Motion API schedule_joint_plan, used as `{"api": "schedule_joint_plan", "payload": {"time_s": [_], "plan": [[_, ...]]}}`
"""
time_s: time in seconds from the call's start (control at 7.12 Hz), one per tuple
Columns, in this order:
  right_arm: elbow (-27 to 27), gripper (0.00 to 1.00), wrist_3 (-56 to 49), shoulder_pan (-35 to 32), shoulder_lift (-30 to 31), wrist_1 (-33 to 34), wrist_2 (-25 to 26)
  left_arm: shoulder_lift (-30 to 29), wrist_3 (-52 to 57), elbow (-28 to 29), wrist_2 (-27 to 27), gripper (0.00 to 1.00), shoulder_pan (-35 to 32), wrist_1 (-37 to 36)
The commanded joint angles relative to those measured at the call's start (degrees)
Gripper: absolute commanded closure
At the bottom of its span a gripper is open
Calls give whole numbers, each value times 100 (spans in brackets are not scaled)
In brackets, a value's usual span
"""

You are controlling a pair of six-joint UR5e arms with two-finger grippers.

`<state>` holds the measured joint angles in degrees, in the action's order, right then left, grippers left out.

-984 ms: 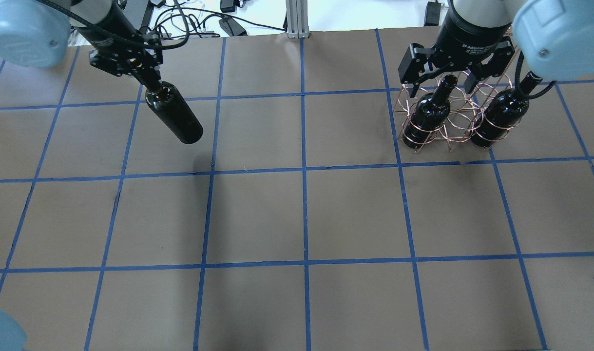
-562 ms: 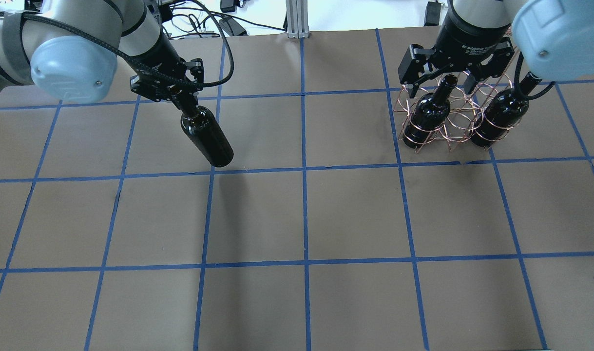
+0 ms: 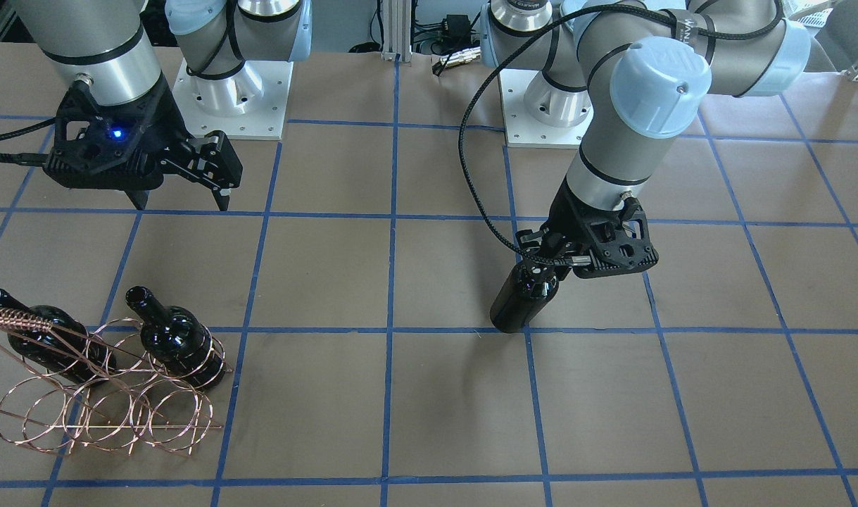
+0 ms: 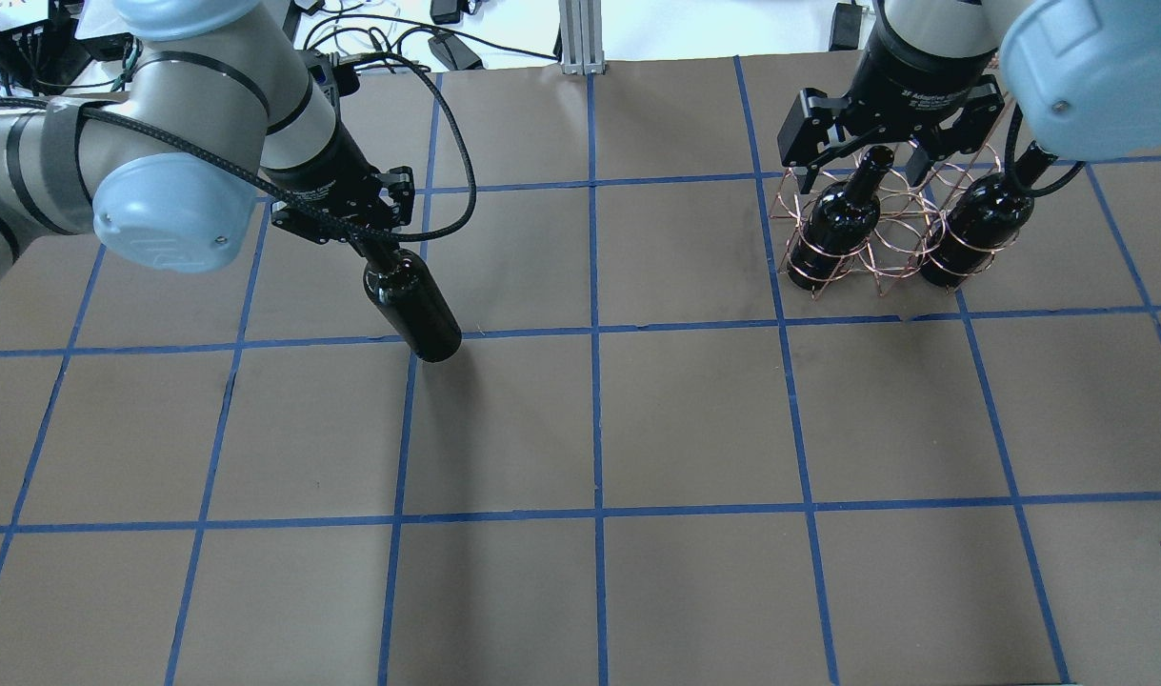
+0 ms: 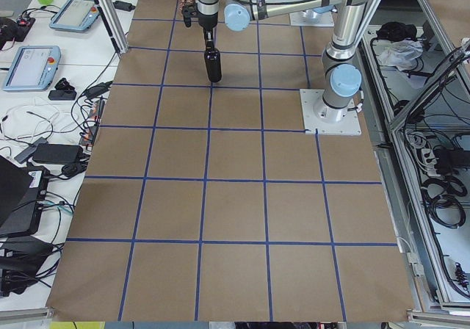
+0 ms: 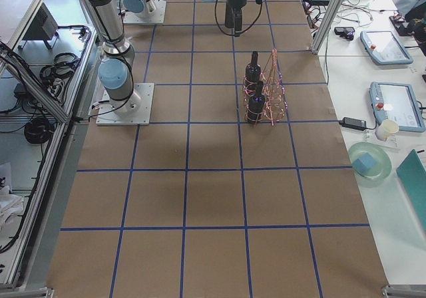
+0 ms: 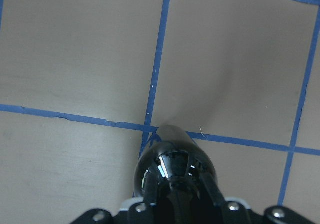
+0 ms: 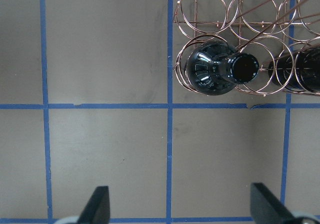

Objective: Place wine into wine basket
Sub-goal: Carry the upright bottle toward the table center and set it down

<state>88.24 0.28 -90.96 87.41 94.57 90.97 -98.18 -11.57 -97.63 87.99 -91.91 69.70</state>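
My left gripper [image 4: 374,250] points down, clamped on the wine [image 4: 416,310] by its neck; it hangs beneath, perhaps clear of the table [image 4: 694,419]. Over the basket [image 3: 105,415], my right gripper [image 3: 182,202] is spread wide, empty.

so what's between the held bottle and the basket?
Nothing: bare table with blue tape lines between the wine and the wine basket, clear in the overhead view.

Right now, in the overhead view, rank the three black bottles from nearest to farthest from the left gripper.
1. held bottle, neck between the fingers of the left gripper, left of the table's centre.
2. inner basket bottle, at the wine basket end toward the centre.
3. outer basket bottle, at its far right end.
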Motion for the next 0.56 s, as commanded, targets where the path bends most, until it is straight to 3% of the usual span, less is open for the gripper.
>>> {"api": "schedule_joint_plan", "payload": {"time_s": [0.0, 0.42], "plan": [[1, 0, 7, 8, 4, 0, 0, 0, -12, -37, 43, 100, -186, -18], [1, 0, -2, -1, -5, 0, 0, 9, 6, -80, 69, 100, -187, -1]]}}
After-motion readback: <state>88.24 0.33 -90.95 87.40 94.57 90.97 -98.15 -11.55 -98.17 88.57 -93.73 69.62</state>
